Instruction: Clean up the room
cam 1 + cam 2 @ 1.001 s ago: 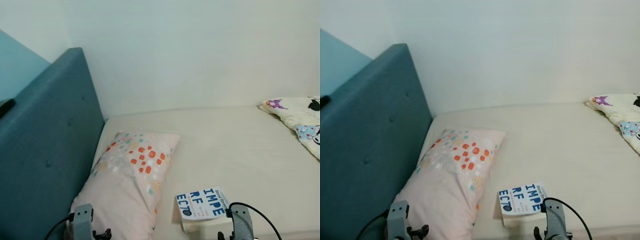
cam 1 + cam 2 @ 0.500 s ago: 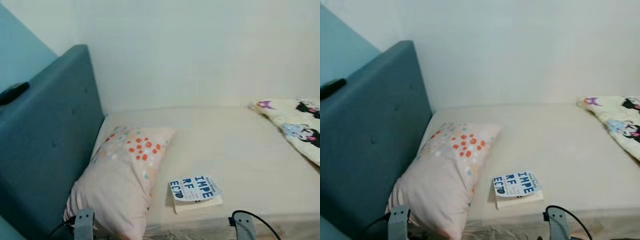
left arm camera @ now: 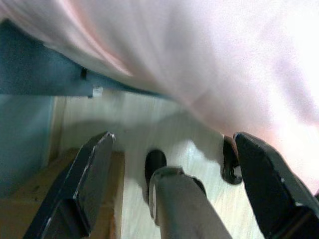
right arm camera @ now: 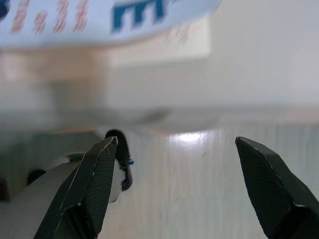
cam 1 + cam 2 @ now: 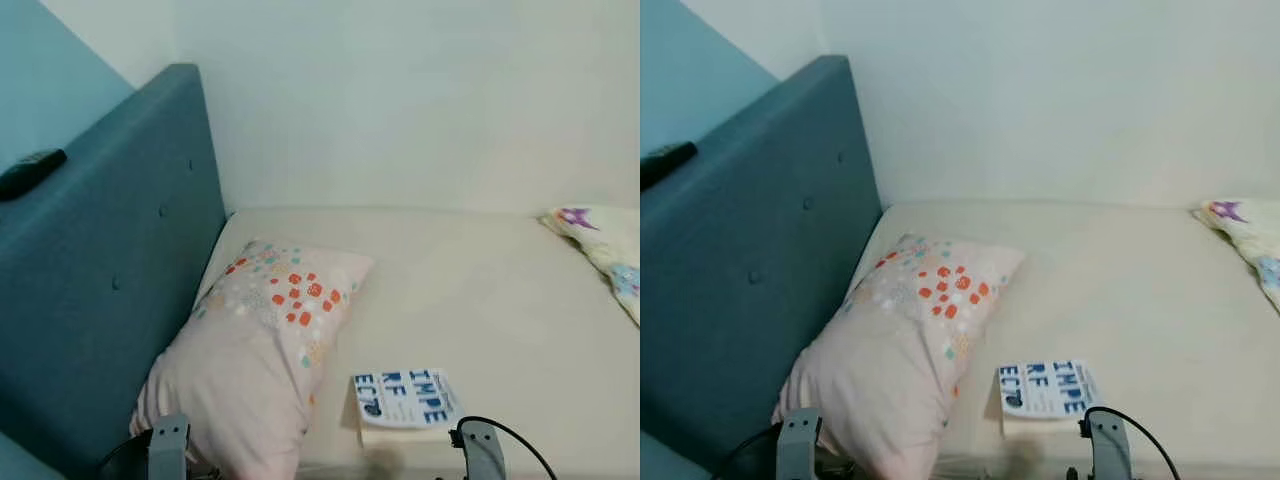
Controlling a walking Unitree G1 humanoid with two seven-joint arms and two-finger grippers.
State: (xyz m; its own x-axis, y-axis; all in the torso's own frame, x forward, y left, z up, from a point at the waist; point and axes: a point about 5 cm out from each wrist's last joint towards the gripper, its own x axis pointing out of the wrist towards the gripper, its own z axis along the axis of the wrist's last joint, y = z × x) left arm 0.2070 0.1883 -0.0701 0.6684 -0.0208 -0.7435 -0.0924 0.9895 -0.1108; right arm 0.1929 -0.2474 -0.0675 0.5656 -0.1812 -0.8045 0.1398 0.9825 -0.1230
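Observation:
A white book with blue lettering (image 5: 405,397) lies near the front edge of the cream bed (image 5: 480,290). A pink pillow with orange and teal dots (image 5: 260,350) leans against the teal headboard (image 5: 100,290) on the left. My left gripper (image 3: 172,184) hangs open below the pillow's edge, over the pale floor. My right gripper (image 4: 174,184) is open too, low beside the bed front, with the book's blue print (image 4: 99,20) above it. Both wrists (image 5: 168,450) (image 5: 480,450) show at the lower edge of the eye views.
A dark remote-like object (image 5: 30,172) rests on top of the headboard. A patterned cartoon blanket (image 5: 605,245) lies at the bed's far right. A white wall (image 5: 400,100) runs behind the bed. A wooden floor (image 3: 149,129) lies under the grippers.
The camera has shifted, so the bed, pillow and book sit further right and lower in view than half a second ago. The things on the bed have not moved themselves.

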